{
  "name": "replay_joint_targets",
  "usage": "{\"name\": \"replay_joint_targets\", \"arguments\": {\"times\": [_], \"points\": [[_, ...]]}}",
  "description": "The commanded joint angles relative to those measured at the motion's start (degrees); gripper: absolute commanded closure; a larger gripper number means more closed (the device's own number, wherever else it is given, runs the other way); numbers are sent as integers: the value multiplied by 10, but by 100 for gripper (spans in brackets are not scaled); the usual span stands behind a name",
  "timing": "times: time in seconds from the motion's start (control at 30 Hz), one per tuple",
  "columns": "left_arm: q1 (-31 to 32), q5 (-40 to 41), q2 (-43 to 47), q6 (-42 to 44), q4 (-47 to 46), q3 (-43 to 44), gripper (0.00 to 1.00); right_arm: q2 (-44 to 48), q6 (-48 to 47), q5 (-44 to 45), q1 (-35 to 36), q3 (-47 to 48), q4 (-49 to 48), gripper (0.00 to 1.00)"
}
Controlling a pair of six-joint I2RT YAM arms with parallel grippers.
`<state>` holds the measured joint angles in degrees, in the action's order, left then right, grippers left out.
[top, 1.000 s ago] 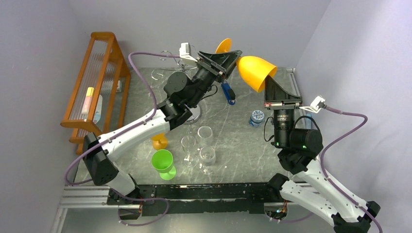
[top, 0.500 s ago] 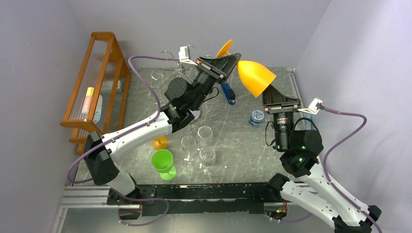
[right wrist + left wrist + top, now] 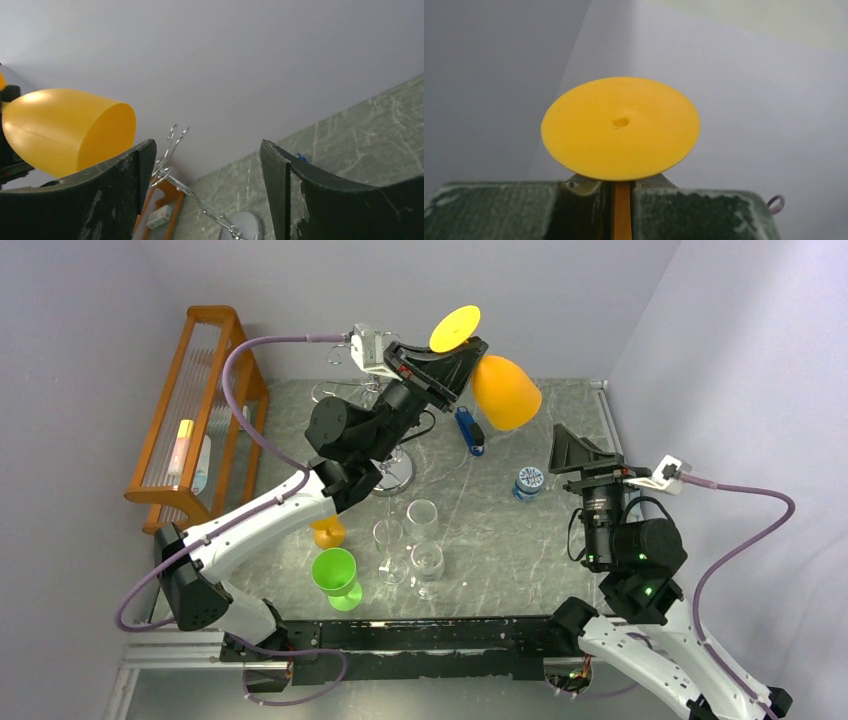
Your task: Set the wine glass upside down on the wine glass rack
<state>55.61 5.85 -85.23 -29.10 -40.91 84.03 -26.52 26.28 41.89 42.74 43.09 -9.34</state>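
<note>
Wine glass (image 3: 505, 390), stem pinched in the left gripper (image 3: 468, 352), tilts foot-up; rack (image 3: 393, 478) sits below, left of the gripper.

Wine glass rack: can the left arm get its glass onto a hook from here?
Probably yes. The left gripper grips the yellow wine glass by the stem, held high beside the wine glass rack, nothing between. Its own forearm overhangs the rack, so approach looks tight.

Grey marbled counter (image 3: 500, 540): chrome wire rack (image 3: 398, 478) rear; three clear glasses (image 3: 388, 538), green goblet (image 3: 336, 575), orange cup (image 3: 328, 532) front; blue tool (image 3: 468, 430), blue-capped bottle (image 3: 528, 482) right.
</note>
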Motion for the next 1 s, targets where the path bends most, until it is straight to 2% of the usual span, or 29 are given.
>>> {"name": "replay_joint_targets", "arguments": {"times": [0.0,0.2,0.3,0.57,0.7,0.83,0.97], "points": [[1,-122,7,178,18,26,95,-17,-24,-5,2,72,88,19],[1,-136,12,258,68,18,95,-96,-37,-177,1,238,178,19],[1,-140,11,274,73,8,95,-119,-26,-239,2,279,189,19],[1,-228,7,327,77,-12,95,-194,56,-301,2,366,239,21],[1,-262,8,352,77,-27,95,-226,97,-291,2,392,268,24],[1,-263,13,371,82,-41,95,-245,127,-283,2,396,284,34],[1,-256,21,392,86,-55,95,-249,149,-281,2,386,291,55]]}}
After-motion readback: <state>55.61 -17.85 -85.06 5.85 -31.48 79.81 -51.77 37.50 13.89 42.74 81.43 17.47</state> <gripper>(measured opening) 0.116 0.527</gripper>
